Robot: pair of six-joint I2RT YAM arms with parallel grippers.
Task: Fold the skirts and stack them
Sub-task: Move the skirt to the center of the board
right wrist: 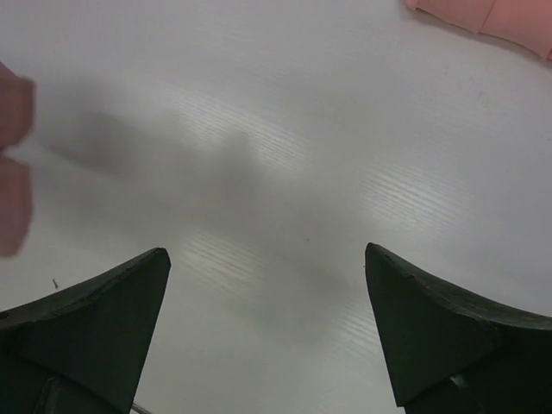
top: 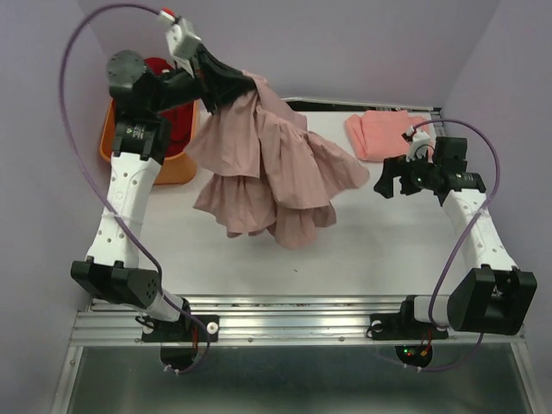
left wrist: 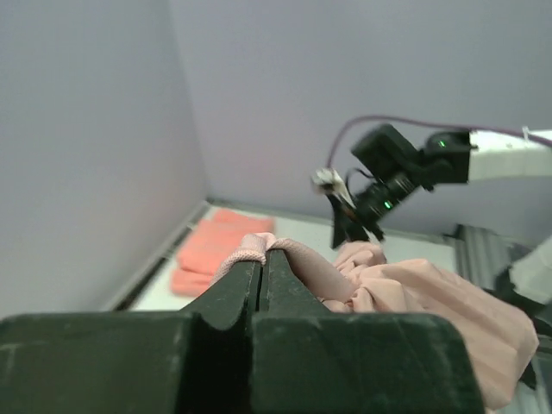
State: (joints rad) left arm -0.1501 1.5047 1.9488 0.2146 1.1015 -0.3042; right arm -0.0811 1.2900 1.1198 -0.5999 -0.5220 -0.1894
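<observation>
Left hand (left wrist: 261, 259) is clamped on the hanging mauve skirt (top: 267, 164); right hand (right wrist: 266, 250) hovers, spread apart.

The hanging skirt (top: 267, 164) is a plain dusty mauve-pink with no print. The folded skirt (top: 384, 134) is a brighter salmon-pink, also plain. The tub (top: 172, 170) is orange, with something red inside. The table (top: 345, 259) is white with a faint fine grain, and the walls (top: 345, 43) are pale lavender. The left arm (top: 129, 190) and right arm (top: 479, 228) are white with black joints. Their cables (top: 69, 60) are purple. The left gripper (left wrist: 261, 259) and right gripper (right wrist: 266, 250) are black.
</observation>
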